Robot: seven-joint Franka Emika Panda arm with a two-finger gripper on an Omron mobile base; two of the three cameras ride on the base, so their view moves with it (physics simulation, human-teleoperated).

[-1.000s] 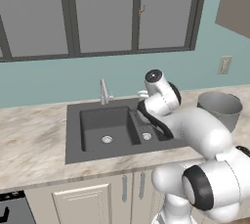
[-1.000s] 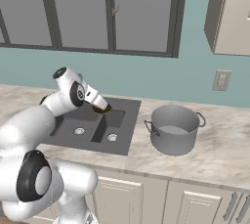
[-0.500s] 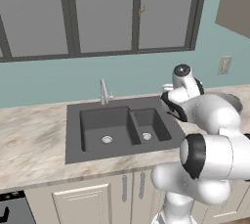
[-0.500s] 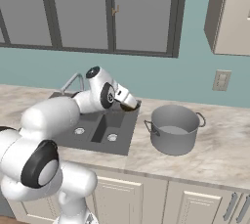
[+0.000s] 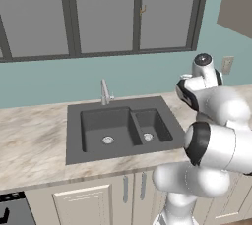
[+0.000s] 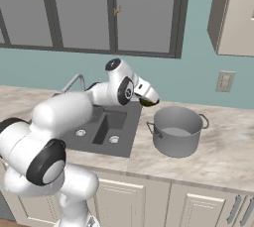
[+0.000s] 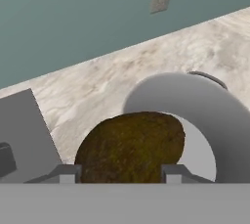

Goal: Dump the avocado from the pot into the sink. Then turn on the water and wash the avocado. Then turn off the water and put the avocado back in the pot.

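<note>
Holding avocado (image 7: 131, 147) between jaws, gripper (image 6: 150, 101) hovered above tabletop (image 6: 218, 156), just left of pot (image 6: 177, 132) rim. In hand view avocado sat clamped between two fingertips (image 7: 66, 173), pot opening right beyond it. Pot stood upright on tabletop, right of sink (image 6: 106, 126). Sink basins (image 5: 105, 129) dark, silver drains at bottom; faucet (image 5: 105, 92) at far edge. Wall outlet (image 6: 224, 81) on far wall, behind pot.
</note>
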